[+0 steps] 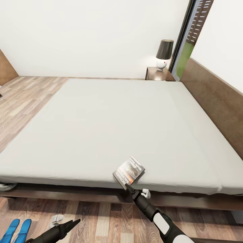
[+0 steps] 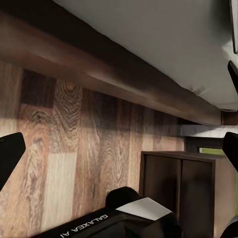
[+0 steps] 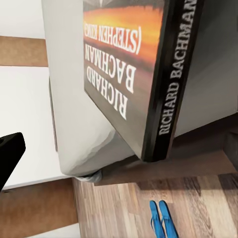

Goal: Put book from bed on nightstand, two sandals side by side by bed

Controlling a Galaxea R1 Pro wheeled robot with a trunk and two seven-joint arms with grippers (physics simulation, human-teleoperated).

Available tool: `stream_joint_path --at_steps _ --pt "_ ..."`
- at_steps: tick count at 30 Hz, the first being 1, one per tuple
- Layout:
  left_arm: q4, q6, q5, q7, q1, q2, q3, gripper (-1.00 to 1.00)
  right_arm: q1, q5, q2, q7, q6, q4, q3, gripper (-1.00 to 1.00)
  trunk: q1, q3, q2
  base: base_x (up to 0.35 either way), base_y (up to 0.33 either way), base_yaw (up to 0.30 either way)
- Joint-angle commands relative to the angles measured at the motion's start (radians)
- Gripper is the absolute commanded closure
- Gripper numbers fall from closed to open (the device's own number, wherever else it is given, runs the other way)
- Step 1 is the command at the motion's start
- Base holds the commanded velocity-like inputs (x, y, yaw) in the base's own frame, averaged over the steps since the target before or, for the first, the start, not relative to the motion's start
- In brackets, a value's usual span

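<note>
The book [image 1: 129, 170], a dark paperback with an orange band, lies tilted on the near edge of the bed [image 1: 111, 125], one corner hanging past the mattress. My right gripper [image 1: 135, 189] is just below that corner, open. The right wrist view has the book [image 3: 134, 74] close ahead, with one black finger [image 3: 9, 156] well apart from it. Two blue sandals [image 1: 15, 231] lie side by side on the floor at the lower left, and the sandals [image 3: 161, 218] show beneath the bed's edge too. My left gripper [image 1: 67, 221] hangs open over the floor. The nightstand [image 1: 158, 73] stands at the bed's far corner.
A lamp [image 1: 164, 54] with a dark shade sits on the nightstand, beside the tall window [image 1: 189, 37]. The headboard [image 1: 216, 101] runs along the right. In the left wrist view a dark brown cabinet [image 2: 178, 188] stands by the bed frame [image 2: 109, 79]. Wood floor [image 1: 23, 98] lies open to the left.
</note>
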Motion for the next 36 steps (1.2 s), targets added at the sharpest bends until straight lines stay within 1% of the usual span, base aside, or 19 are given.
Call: stream_joint_path --at_steps 1,13,21,36 --pt "0.000 0.010 0.005 -0.004 0.000 0.000 0.001 -1.00 0.000 -0.006 0.001 0.004 0.010 0.000 -0.005 -1.00 0.000 -0.001 0.000 0.040 0.036 0.000" --pt "0.000 0.010 0.005 -0.003 0.000 0.000 0.000 -1.00 0.000 -0.006 0.001 0.005 0.010 -0.001 -0.005 -1.00 0.000 -0.001 0.000 0.010 0.006 0.000" --pt "0.001 0.010 0.005 -0.002 0.000 0.000 0.000 -1.00 0.000 -0.006 0.001 0.005 0.010 -0.001 -0.005 -1.00 0.000 -0.001 0.000 0.087 0.000 0.000" --pt "0.001 0.010 0.005 -0.003 0.000 0.000 0.000 -1.00 0.000 -0.006 0.000 0.005 0.010 0.000 -0.005 -1.00 0.000 -0.001 0.000 0.003 0.000 0.000"
